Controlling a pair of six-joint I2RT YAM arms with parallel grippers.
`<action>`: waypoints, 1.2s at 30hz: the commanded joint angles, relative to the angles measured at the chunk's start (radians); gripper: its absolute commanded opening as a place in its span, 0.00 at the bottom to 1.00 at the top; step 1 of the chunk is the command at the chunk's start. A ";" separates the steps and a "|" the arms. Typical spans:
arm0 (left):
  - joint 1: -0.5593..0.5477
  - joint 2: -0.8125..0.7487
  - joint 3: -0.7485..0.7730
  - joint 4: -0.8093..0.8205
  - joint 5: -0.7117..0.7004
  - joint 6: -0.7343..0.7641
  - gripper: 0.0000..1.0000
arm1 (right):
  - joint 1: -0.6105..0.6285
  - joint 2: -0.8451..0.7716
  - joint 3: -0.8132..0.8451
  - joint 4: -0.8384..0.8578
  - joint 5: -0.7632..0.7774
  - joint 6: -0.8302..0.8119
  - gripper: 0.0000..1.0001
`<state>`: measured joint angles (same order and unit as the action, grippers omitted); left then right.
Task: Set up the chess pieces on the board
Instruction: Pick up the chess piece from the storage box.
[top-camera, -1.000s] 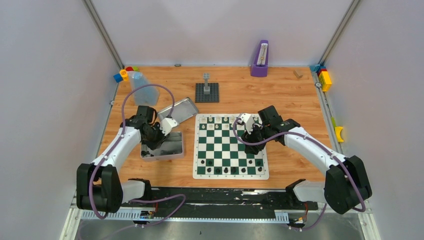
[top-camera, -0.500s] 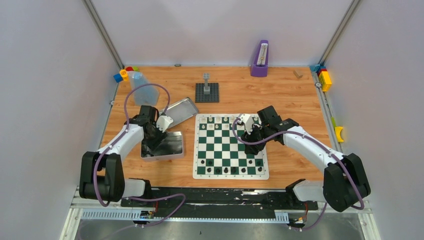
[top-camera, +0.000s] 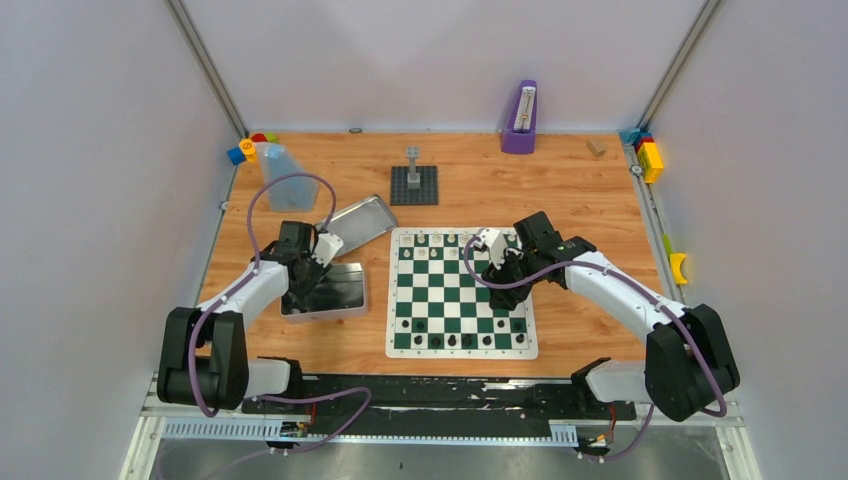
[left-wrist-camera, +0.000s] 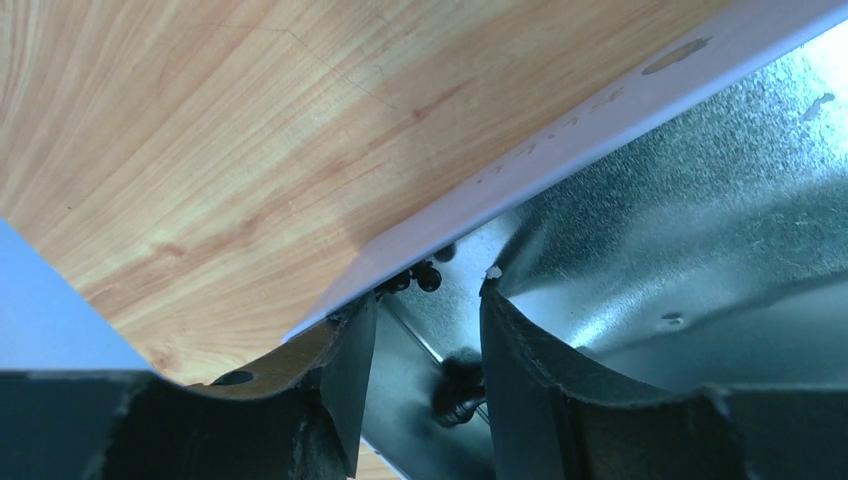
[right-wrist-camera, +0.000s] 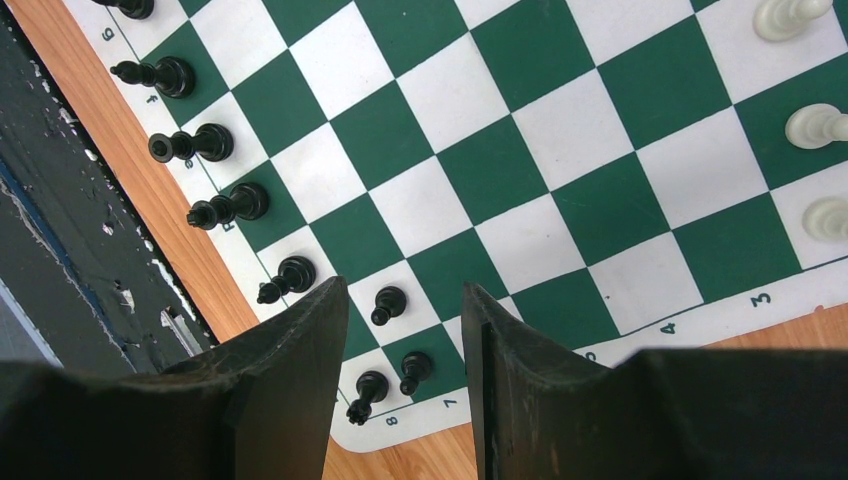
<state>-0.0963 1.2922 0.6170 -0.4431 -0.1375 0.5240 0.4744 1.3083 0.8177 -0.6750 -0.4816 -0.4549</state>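
The green and white board (top-camera: 461, 352) lies at the table's middle. Black chess pieces (top-camera: 460, 340) stand on its near rows and cream-white ones (top-camera: 440, 241) on its far rows. My left gripper (top-camera: 300, 277) is low in the far left corner of the open silver tin (top-camera: 345, 292). In the left wrist view it (left-wrist-camera: 425, 300) is open, with a blurred black piece (left-wrist-camera: 460, 385) between the fingers, against the right one. More small black pieces (left-wrist-camera: 425, 278) lie under the tin's rim (left-wrist-camera: 560, 150). My right gripper (top-camera: 497, 264) is open and empty above the board's right side (right-wrist-camera: 402, 290).
The tin's lid (top-camera: 358, 220) leans behind the tin. A grey brick tower on a dark baseplate (top-camera: 414, 182) stands behind the board. A clear container (top-camera: 283, 175), a purple object (top-camera: 519, 118) and coloured blocks (top-camera: 648, 155) sit along the back and right edges.
My left gripper has moved a little left and back within the tin, and the left arm's elbow has drawn in. The right arm has barely moved.
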 joint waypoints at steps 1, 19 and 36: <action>0.010 -0.013 -0.007 0.068 0.010 0.022 0.49 | -0.002 -0.005 0.012 0.009 -0.025 -0.011 0.47; 0.010 0.028 -0.038 0.143 0.073 0.102 0.20 | -0.003 0.005 0.009 0.004 -0.025 -0.010 0.47; 0.010 -0.288 0.015 -0.163 0.309 0.233 0.00 | -0.002 0.020 0.030 -0.003 -0.054 -0.010 0.47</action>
<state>-0.0956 1.0534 0.5777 -0.4854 0.0483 0.7067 0.4744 1.3254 0.8177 -0.6773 -0.4866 -0.4549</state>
